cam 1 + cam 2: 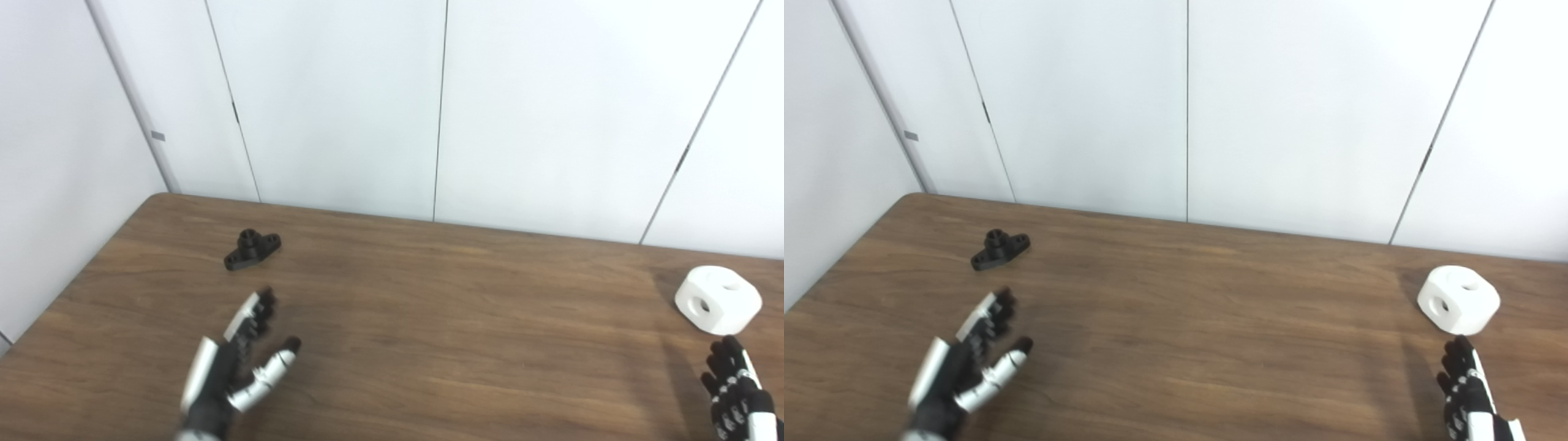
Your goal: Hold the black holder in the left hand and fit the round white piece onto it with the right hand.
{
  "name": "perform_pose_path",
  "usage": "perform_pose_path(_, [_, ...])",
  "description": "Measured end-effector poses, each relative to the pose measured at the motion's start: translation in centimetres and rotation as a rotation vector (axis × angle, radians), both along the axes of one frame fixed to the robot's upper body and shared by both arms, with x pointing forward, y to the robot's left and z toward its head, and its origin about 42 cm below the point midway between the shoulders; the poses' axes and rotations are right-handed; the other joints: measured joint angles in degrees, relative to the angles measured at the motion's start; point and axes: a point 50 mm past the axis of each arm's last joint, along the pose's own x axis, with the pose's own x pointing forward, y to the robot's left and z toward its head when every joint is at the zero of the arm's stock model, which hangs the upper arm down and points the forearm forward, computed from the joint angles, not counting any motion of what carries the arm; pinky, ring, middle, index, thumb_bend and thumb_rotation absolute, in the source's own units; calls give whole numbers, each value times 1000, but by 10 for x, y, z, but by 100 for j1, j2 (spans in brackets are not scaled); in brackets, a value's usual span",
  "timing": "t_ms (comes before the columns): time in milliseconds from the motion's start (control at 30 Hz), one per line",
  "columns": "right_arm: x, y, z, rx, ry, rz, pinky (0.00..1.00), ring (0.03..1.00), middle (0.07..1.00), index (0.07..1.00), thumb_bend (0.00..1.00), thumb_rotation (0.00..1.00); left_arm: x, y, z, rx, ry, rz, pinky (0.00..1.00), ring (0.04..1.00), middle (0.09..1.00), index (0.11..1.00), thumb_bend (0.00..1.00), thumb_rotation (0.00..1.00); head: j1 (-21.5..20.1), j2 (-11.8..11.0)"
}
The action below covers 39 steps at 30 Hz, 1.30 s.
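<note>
The black holder [252, 249] lies flat on the wooden table [429, 318] toward the back left, a short tube rising from its middle. My left hand [236, 364] hovers just in front of it, open with fingers spread and thumb out, holding nothing. At the table's right side sits the round white piece [718, 299], with holes in its top and side. My right hand [737, 387] comes up at the bottom right corner just in front of the white piece, fingers extended and apart, holding nothing, partly cut off by the frame edge.
White wall panels [441, 104] stand right behind the table's far edge. The table's left edge [73, 288] runs diagonally close to the holder.
</note>
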Motion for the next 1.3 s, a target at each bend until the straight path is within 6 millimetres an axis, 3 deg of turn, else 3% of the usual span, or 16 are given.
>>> perform_pose_path(167, [-2, -1, 0, 4, 2, 0, 1000, 1000, 982, 977, 588, 1000, 27, 27, 44, 114, -36, 32, 924, 970, 971, 954, 724, 340, -79, 62])
perform_pose_path(233, [-2, -1, 0, 5, 0, 0, 994, 996, 976, 971, 585, 1000, 34, 29, 51, 132, -28, 35, 968, 984, 980, 952, 739, 367, -79, 70])
perform_pose_path(433, [-2, 0, 0, 8, -1, -1, 975, 978, 957, 955, 597, 983, 54, 40, 71, 295, 0, 40, 885, 968, 986, 949, 786, 354, -79, 114])
perform_pose_path(533, [-3, -1, 0, 6, 1, -5, 974, 975, 956, 949, 595, 981, 67, 48, 77, 391, 24, 65, 900, 992, 993, 945, 795, 341, -62, 114])
perform_pose_path(700, [-4, -1, 0, 1, 2, -5, 992, 984, 961, 955, 604, 983, 95, 60, 70, 502, 94, 103, 899, 985, 965, 924, 849, 417, -70, 114])
perform_pose_path(833, [-4, -1, 0, 1, 1, -4, 987, 983, 965, 953, 611, 978, 114, 67, 67, 622, 128, 141, 955, 968, 941, 901, 856, 488, -79, 132])
perform_pose_path(1033, [-5, -1, 0, 3, 1, -5, 955, 962, 964, 949, 621, 940, 138, 87, 56, 725, 176, 181, 963, 972, 934, 865, 906, 473, -105, 158])
perform_pose_path(1300, [-6, -1, 0, 13, -1, -8, 941, 941, 944, 929, 627, 924, 162, 94, 42, 744, 298, 212, 947, 974, 947, 835, 953, 535, -184, 176])
